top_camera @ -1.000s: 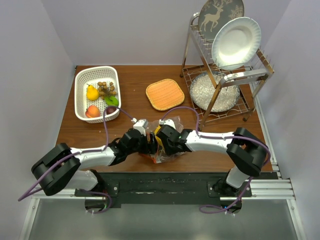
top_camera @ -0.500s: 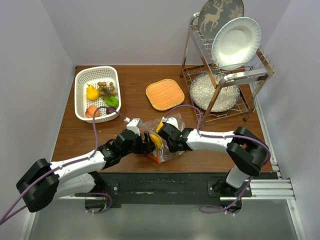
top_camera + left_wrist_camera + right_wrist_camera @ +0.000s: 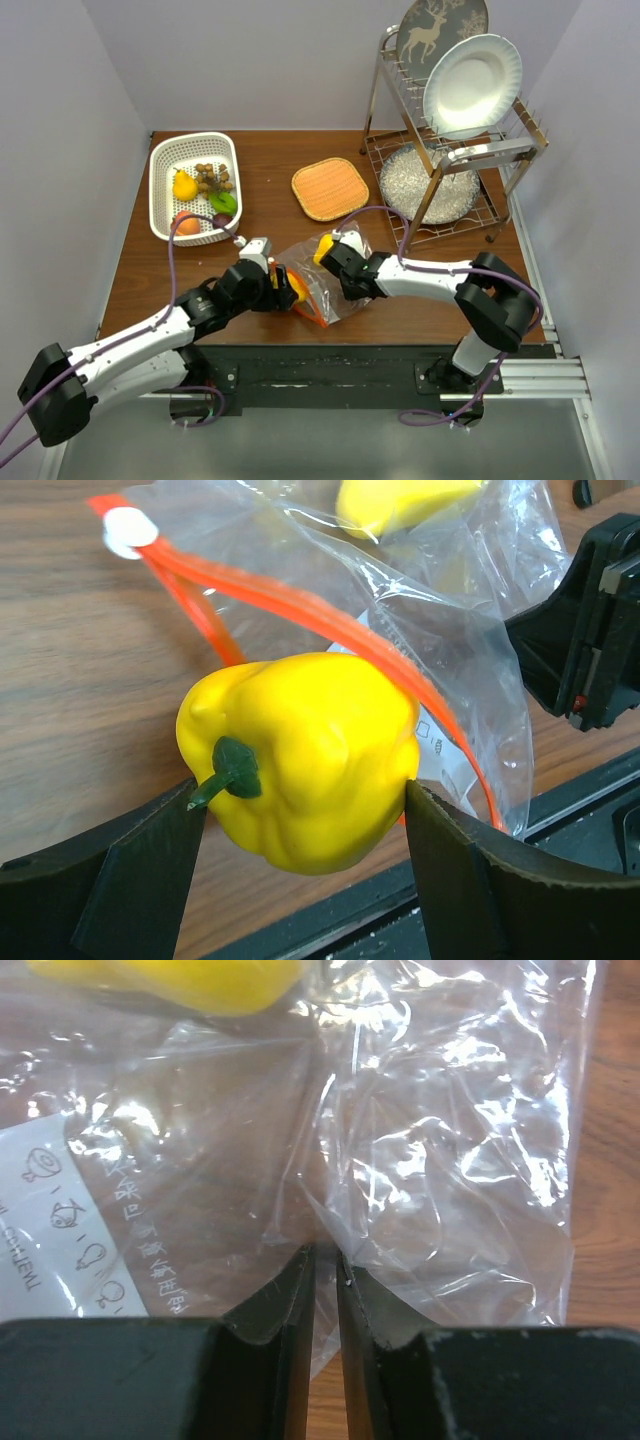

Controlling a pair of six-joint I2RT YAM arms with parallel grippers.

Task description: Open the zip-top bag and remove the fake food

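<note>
The clear zip-top bag (image 3: 322,283) with its orange-red zipper strip (image 3: 330,620) lies open near the table's front edge. My left gripper (image 3: 290,290) is shut on a yellow plastic bell pepper (image 3: 305,760) with a green stem, held just outside the bag's mouth. My right gripper (image 3: 345,285) is shut, pinching a fold of the bag's plastic (image 3: 330,1230). A yellow piece of fake food (image 3: 180,982) stays inside the bag (image 3: 450,1120) and shows in the top view (image 3: 324,246). More fake food lies in the white basket (image 3: 163,190): a yellow pear (image 3: 184,185), brown cluster (image 3: 212,177), green piece (image 3: 224,201), peach (image 3: 185,222).
A square woven orange mat (image 3: 330,188) lies at mid-table. A metal dish rack (image 3: 450,150) with a white plate (image 3: 472,85), a deer plate and a glass bowl stands at the back right. The black front rail (image 3: 330,365) runs just below the bag.
My left gripper has drawn back to the left with the yellow pepper, out of the bag's mouth. The bag has spread open wider. My right gripper keeps its pinch on the bag.
</note>
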